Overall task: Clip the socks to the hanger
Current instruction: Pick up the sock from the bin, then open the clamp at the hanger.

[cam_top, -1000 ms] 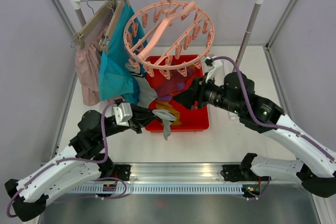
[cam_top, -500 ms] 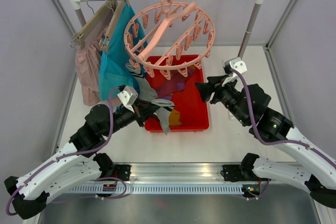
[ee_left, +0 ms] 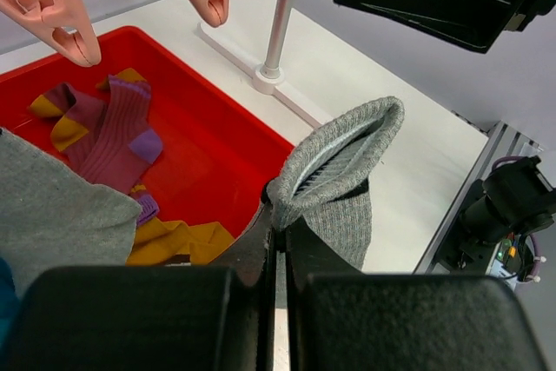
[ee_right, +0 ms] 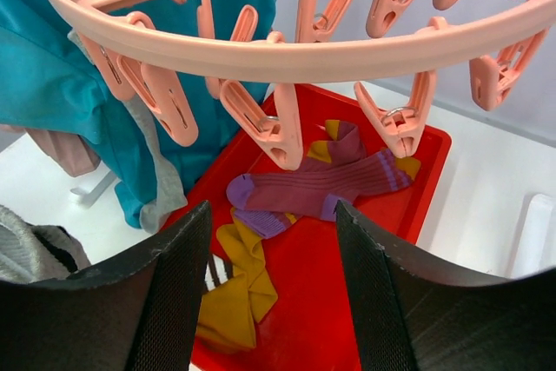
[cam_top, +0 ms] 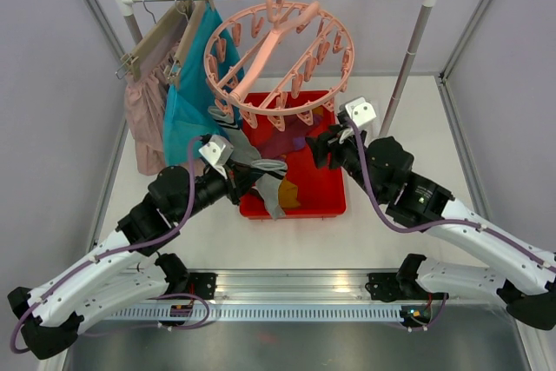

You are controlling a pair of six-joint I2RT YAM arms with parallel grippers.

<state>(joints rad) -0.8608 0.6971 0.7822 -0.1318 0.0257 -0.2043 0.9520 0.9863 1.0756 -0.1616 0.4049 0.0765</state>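
Left wrist view shows the grey sock with its cuff gaping at the top. Its length hangs down from the left gripper, whose jaws are pinched tight just below its cuff. The sock sits over the near edge of the red bin, below the near clips of the hanger. The right gripper is spread wide and holds nothing, just under those clips. It is likely the nearer one to press a clip open while the left arm lifts the cuff.
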